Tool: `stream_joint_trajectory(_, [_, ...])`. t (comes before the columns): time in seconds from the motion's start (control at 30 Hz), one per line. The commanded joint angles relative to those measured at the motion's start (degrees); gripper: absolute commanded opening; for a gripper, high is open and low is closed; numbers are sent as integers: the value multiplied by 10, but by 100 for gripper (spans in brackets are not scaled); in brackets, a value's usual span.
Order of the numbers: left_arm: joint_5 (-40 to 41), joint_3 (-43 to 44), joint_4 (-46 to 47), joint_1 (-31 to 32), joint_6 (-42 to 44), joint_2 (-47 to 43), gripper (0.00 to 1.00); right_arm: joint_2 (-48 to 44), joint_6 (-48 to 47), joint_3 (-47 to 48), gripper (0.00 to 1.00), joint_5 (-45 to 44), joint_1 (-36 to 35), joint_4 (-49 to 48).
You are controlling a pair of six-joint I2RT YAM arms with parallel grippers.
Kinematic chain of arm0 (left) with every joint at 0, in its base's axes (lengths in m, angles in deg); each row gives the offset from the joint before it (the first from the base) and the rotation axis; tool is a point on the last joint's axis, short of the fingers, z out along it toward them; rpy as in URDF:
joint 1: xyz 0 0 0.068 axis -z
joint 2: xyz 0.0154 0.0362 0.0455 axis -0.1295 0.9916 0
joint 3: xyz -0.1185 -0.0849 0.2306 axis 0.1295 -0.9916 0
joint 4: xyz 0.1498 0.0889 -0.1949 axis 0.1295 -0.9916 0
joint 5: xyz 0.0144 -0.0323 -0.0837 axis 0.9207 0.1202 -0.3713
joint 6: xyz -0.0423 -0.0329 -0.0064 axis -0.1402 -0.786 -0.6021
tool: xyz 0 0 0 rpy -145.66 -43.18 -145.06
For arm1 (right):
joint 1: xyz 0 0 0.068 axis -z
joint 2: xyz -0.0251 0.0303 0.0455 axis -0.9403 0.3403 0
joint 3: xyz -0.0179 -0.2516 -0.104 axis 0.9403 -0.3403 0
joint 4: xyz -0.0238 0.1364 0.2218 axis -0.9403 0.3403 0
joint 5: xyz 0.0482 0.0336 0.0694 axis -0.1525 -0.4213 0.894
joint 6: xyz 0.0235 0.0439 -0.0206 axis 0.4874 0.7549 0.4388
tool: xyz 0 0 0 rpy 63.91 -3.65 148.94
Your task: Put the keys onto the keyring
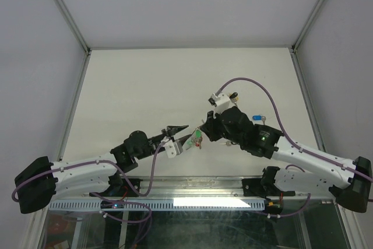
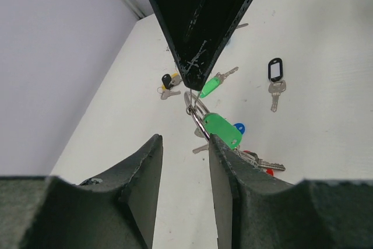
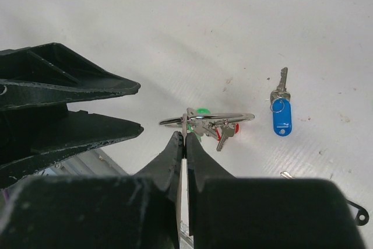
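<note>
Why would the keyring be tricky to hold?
The keyring is thin shiny wire, so it probably slips and twists. Its keys hang loose, so they'd likely swing and jingle. Small, so probably light.

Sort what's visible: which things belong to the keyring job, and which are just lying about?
Job: keyring, pinched in the right gripper; green-tagged key hanging on it; loose blue-tagged key; loose black-tagged and yellow-tagged keys; open left gripper.
Lying about: nothing.

top: overhead, far | 2 wrist cams: close, facing each other (share keyring (image 3: pixel 172 122))
</note>
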Motion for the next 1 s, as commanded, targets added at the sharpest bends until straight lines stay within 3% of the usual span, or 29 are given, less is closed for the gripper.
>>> stream_joint_trajectory(0.0, [9,5,31,-3,-27,-17,36,-30,-10,31,0,-22,-1,-34])
stream_joint_trajectory(0.3, [6,-12,37,-3,-132,-64,38,-60,4,21,0,-16,-1,-53])
stream_joint_trajectory(0.47, [-8,-14,61,-3,-181,-45,40,-71,20,15,0,-15,-1,-73])
stream_joint_trajectory(0.97, [21,17,86,-3,-206,30,33,-95,36,7,0,11,-1,-106])
